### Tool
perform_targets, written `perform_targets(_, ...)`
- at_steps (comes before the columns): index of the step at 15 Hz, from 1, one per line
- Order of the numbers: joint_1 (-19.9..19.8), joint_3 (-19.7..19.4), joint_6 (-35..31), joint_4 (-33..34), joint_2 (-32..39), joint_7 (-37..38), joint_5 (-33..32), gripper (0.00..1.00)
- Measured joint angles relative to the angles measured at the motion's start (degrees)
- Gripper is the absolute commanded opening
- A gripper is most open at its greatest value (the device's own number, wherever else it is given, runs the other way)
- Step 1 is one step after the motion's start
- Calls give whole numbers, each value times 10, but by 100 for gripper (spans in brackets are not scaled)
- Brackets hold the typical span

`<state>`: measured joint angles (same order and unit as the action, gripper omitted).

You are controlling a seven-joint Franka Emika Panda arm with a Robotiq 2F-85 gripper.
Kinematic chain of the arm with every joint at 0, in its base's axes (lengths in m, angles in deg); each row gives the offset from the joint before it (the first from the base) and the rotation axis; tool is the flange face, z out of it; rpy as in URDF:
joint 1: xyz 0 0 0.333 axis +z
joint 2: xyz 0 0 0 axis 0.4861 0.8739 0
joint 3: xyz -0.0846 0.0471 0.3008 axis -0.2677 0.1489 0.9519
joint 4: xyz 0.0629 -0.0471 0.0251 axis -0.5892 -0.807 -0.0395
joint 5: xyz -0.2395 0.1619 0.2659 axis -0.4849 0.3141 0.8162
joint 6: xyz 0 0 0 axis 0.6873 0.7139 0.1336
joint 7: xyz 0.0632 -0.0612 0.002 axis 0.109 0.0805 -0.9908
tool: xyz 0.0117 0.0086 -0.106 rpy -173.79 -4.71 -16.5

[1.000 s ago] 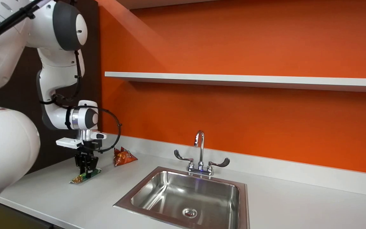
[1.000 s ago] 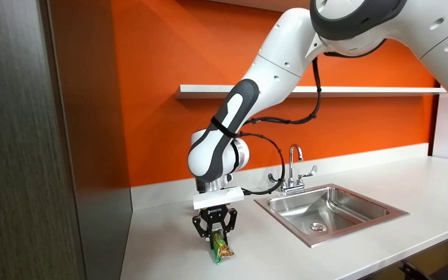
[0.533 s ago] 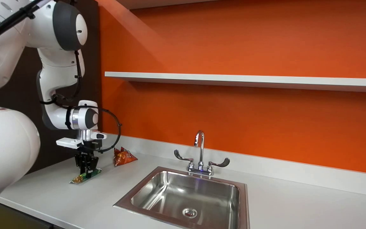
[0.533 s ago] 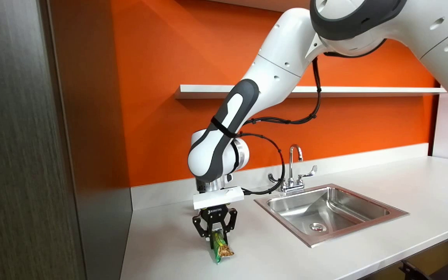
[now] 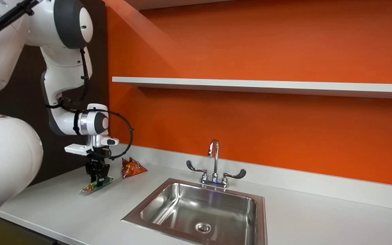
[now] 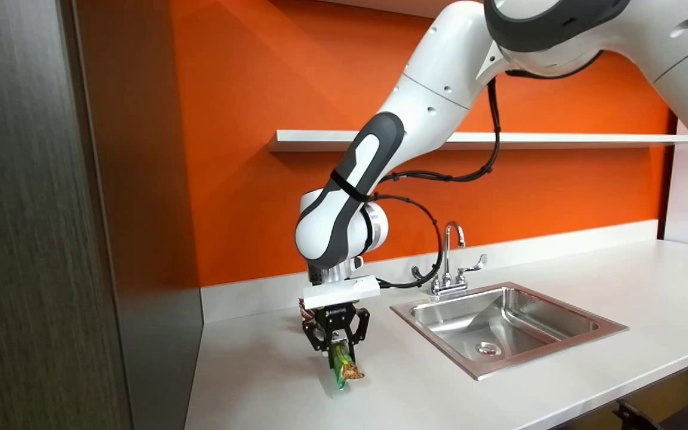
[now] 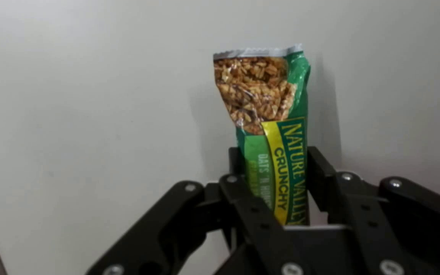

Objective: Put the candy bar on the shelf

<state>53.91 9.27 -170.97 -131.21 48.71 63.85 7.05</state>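
The candy bar [image 7: 262,95], a green and yellow granola bar wrapper with an oat picture, lies between the fingers of my gripper [image 7: 275,162]. The fingers press on both long sides of it. In both exterior views the bar [image 5: 88,188] [image 6: 345,365] hangs just above the counter [image 5: 63,207], roughly level, with a shadow beside it. The gripper [image 5: 97,182] [image 6: 341,356] points straight down. The shelf [image 5: 264,85] [image 6: 559,140] is a long white board on the orange wall, well above the gripper; it also shows behind the arm.
An orange snack bag [image 5: 133,168] stands on the counter behind the gripper, mostly hidden in an exterior view [image 6: 306,312]. A sink [image 5: 260,214] with a tall faucet [image 5: 215,160] is set in the counter. A dark cabinet side [image 6: 153,269] bounds the counter's end.
The gripper has risen slightly with the candy bar between its fingers and shifted a little towards the back wall. The bar has come off the counter. The snack bag has not moved.
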Motion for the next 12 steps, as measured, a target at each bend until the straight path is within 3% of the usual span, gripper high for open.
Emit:
perform_targets(6, -8, -18, 18, -60, -74, 0, -15, 18)
perform_targets(12, -47, -20, 41, -145, -180, 0, -43, 18)
